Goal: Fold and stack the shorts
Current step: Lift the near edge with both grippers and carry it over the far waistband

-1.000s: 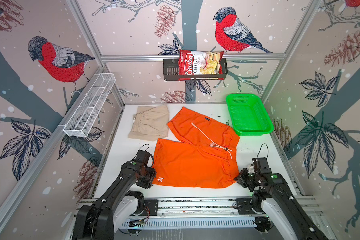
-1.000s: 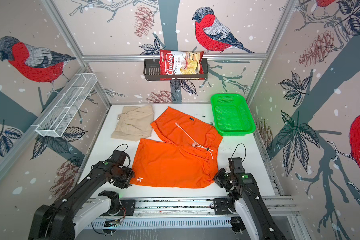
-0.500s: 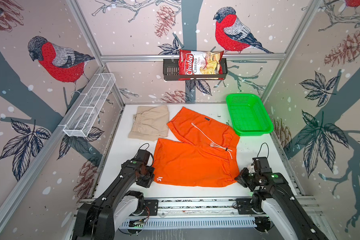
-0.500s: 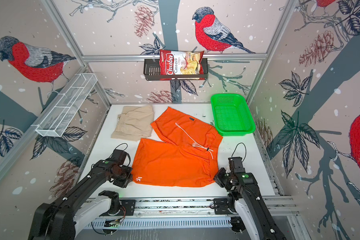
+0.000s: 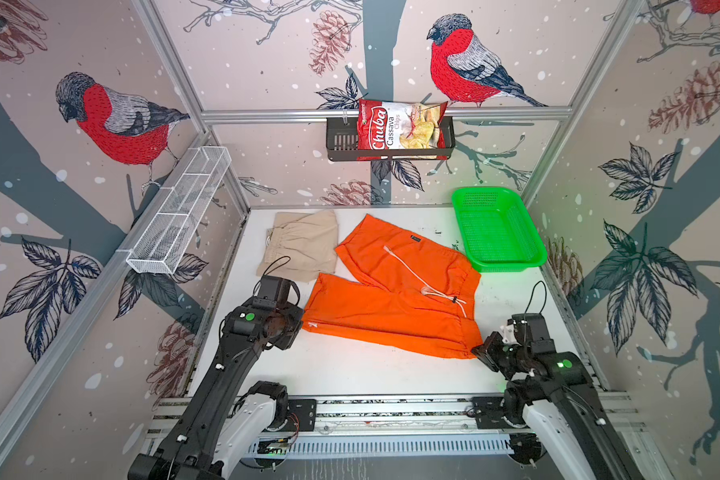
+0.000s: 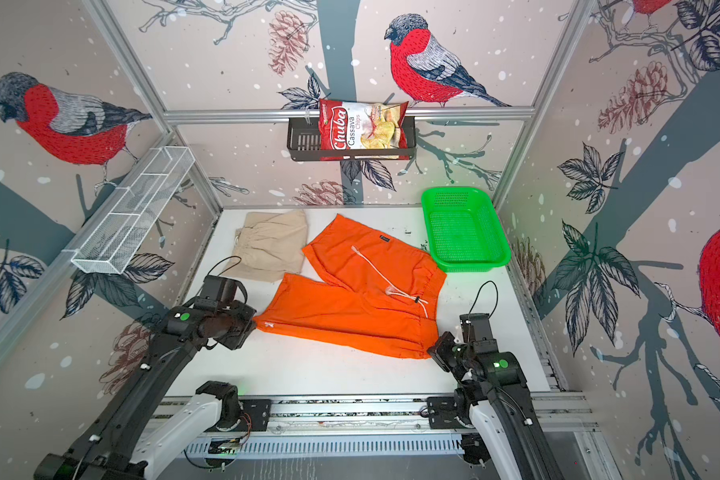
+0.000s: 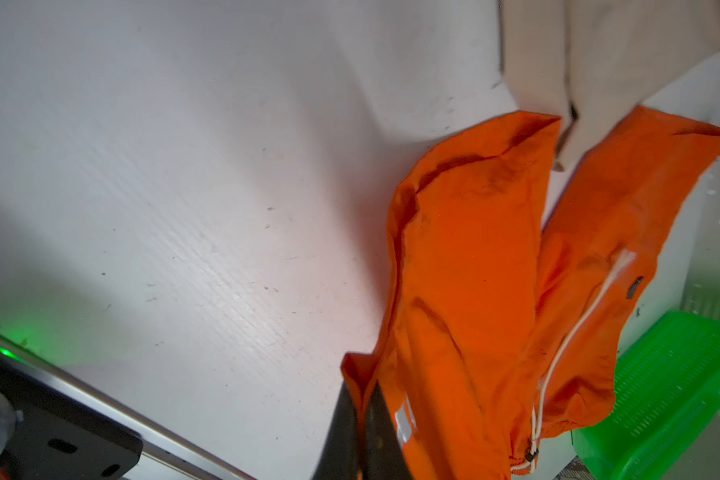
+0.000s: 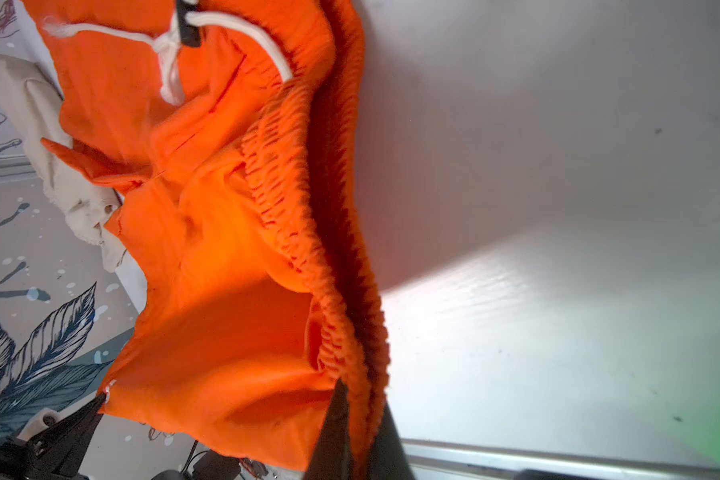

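We see a white desk [image 5: 350,374] in both top views. The orange shorts [image 5: 391,307] are the biggest thing on it. They lie spread across the middle, and their near edge runs from one hand to the other. The beige shorts [image 5: 304,245] lie in the far left corner, just beside one orange leg. A green basket [image 5: 504,266] sits in the far right corner, near the orange waist. Our left hand [image 7: 362,395] is pinched tight on the near corner of an orange leg, beside a small white mark. Our right hand [image 8: 358,399] is pinched tight on the stretchy orange waistband. A thin white string [image 5: 412,270] lies on top of the orange cloth.
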Robot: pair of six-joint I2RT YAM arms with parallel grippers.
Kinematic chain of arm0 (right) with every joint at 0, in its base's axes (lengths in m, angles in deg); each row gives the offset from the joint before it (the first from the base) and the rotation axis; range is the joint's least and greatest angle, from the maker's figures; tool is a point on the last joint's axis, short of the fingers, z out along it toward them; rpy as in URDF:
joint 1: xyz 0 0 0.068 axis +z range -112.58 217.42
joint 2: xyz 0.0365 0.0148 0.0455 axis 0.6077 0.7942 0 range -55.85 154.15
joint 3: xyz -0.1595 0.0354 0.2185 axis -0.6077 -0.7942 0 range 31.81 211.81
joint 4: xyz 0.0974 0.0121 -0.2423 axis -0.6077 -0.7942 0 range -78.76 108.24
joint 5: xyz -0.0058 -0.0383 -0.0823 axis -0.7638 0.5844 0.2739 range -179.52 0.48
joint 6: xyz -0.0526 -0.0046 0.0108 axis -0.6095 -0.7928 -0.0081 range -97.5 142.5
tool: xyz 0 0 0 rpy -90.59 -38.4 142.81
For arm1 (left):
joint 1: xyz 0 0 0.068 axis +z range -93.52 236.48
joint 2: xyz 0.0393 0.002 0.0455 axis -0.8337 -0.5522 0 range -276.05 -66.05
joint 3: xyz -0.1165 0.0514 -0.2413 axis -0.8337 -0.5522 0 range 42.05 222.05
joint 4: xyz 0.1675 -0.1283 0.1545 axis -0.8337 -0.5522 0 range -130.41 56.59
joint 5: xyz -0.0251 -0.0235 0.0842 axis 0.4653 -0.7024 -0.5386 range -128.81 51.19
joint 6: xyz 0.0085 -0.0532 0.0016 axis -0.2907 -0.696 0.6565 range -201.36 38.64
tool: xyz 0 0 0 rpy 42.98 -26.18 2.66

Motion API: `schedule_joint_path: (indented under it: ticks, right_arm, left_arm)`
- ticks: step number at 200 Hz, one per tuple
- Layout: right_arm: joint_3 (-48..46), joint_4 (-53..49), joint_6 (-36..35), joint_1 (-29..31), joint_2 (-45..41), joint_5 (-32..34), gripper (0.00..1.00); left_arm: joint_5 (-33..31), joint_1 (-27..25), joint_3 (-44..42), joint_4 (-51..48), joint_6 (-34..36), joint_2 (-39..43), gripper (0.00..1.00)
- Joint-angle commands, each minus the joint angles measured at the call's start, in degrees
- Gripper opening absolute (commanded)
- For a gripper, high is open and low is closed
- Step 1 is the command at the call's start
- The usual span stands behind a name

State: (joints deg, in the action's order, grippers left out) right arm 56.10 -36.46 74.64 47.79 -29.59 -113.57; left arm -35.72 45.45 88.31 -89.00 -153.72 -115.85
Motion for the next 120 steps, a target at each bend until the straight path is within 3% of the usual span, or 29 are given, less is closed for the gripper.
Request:
schedule_joint_path:
  ticks: [1, 47, 85, 120]
  right_arm:
    - [2.93, -11.07, 1.27, 1.07, -0.61, 1.99, 0.0]
    - [11.16, -16.57, 1.14, 3.96, 0.88, -1.49, 0.0]
    - [18.14, -20.42, -3.27, 6.35, 8.0, -0.75, 0.0]
    - [21.14, -19.88, -6.05, 6.73, 13.43, 0.58, 0.0]
  left_arm:
    - [-9.06, -1.18, 4.15, -4.09, 5.28, 0.55, 0.0]
    - [-17.19, -7.44, 12.72, -5.23, 8.04, 1.52, 0.0]
    - [-21.17, -7.87, 19.46, -3.3, 14.93, -0.48, 0.0]
    - [-21.28, -7.96, 21.69, 4.97, 23.92, -4.56, 0.0]
